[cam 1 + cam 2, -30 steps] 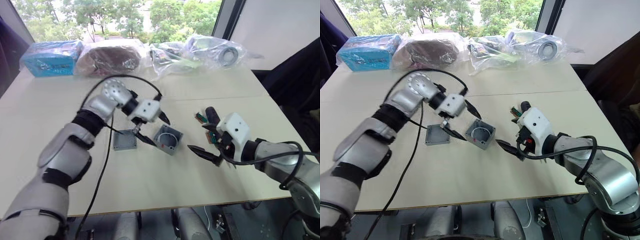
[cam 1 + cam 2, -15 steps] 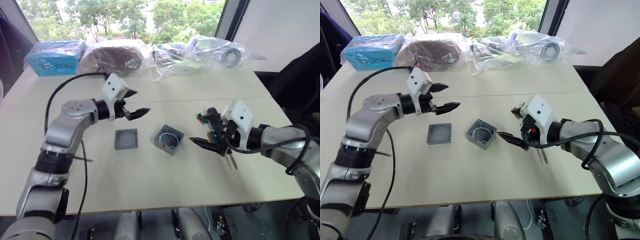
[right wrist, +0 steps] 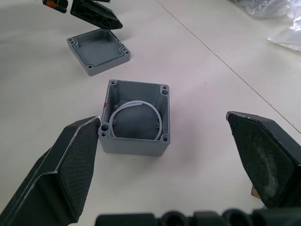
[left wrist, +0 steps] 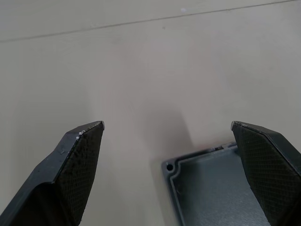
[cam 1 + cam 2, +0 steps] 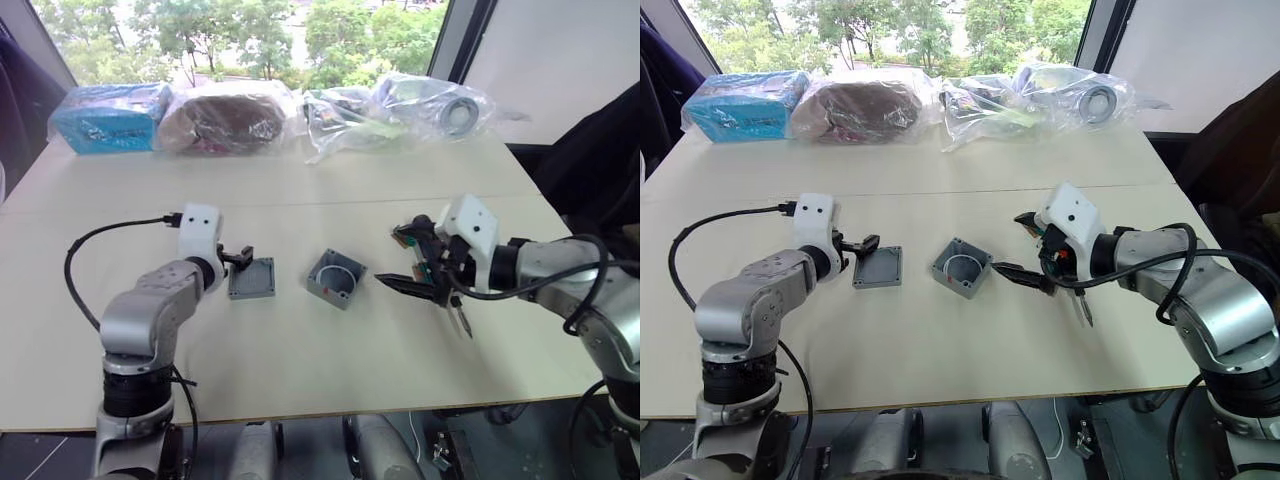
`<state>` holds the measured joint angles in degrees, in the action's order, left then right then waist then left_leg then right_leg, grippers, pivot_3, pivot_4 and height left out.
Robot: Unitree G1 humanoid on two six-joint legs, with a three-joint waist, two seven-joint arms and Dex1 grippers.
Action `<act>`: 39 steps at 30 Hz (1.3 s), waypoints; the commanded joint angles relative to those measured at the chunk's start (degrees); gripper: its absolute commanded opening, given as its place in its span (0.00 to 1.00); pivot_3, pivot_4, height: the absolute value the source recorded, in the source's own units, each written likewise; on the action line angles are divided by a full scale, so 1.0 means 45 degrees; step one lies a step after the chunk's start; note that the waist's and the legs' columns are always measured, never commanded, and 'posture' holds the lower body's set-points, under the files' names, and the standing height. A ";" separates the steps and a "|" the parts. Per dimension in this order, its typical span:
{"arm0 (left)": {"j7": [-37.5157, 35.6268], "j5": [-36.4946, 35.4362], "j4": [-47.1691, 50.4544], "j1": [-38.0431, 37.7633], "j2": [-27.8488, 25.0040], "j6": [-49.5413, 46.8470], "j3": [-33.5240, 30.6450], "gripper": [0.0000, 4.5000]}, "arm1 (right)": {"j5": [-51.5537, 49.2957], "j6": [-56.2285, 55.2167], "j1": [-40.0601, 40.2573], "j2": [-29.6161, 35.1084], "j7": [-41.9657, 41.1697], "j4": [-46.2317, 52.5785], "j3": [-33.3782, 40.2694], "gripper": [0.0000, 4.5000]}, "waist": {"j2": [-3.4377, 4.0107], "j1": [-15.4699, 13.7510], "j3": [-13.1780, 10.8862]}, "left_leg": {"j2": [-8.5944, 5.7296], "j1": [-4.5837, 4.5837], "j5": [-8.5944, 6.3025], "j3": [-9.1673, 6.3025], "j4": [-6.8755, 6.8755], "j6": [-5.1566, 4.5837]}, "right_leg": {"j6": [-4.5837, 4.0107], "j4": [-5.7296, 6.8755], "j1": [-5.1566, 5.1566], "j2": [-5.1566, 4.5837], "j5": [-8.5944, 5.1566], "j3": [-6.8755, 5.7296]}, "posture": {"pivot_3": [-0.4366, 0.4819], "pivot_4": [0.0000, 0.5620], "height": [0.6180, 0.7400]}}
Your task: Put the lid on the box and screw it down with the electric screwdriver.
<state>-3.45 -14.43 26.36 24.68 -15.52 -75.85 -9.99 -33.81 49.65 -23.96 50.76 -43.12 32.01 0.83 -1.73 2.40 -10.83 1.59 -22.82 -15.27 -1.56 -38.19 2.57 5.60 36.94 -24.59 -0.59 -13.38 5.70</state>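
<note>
1. A beige table (image 5: 300,350) is standing before a window, with plastic-wrapped items (image 5: 330,105) lying along its far edge.
2. The lid (image 5: 251,278) is lying rim-up beside the open box (image 5: 336,279), not touching it.
3. The left gripper (image 5: 238,258) is hovering at the lid's far-left corner, fingers spread, empty.
4. The right gripper (image 5: 1040,282) is pointing at the box, fingers spread, empty.

- The spread left claw (image 5: 236,257) hovers at the lid's far-left corner.
- Open bench separates the right claw (image 5: 420,285) from the box (image 5: 336,279) ahead.
</note>
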 commanded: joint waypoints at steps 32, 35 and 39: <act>-0.0046 0.0336 0.0257 -0.1610 0.0477 -0.1875 -0.1230 0.04 | 0.0129 -0.0122 -0.0683 0.0022 -0.0074 0.0011 0.0192 1.00 | 0.0006 0.0128 0.0005 | 0.0000 0.0094 -0.0001 0.0023 0.0021 0.0001 | -0.0050 -0.0003 0.0052 0.0002 -0.0031 0.0026 | 0.48 0.27 1.00; -0.0022 0.0330 0.0036 -0.1403 0.0471 -0.1748 -0.1511 0.01 | 0.0125 -0.0128 -0.0750 -0.0035 -0.0069 -0.0047 0.0173 1.00 | 0.0007 0.0198 0.0005 | 0.0000 0.0096 -0.0001 0.0023 0.0022 0.0001 | -0.0054 -0.0003 0.0052 0.0002 -0.0033 0.0026 | 0.48 0.27 1.00; -0.0125 0.0040 -0.0482 -0.0223 0.0654 -0.0566 -0.2381 0.01 | -0.0219 0.0152 -0.0892 -0.0361 0.0056 -0.0140 0.0258 1.00 | 0.0001 0.0248 0.0002 | -0.0001 0.0097 0.0000 0.0019 0.0022 0.0001 | -0.0036 -0.0005 0.0052 0.0005 -0.0049 0.0027 | 0.48 0.27 1.00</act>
<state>-4.47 -14.37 25.09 21.30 -12.89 -80.65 -16.94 -33.57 49.87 -26.38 50.02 -43.18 31.10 0.79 -1.73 3.52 -10.82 1.59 -22.38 -15.27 -1.48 -38.09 2.58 5.43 36.91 -24.35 -0.56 -13.59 5.83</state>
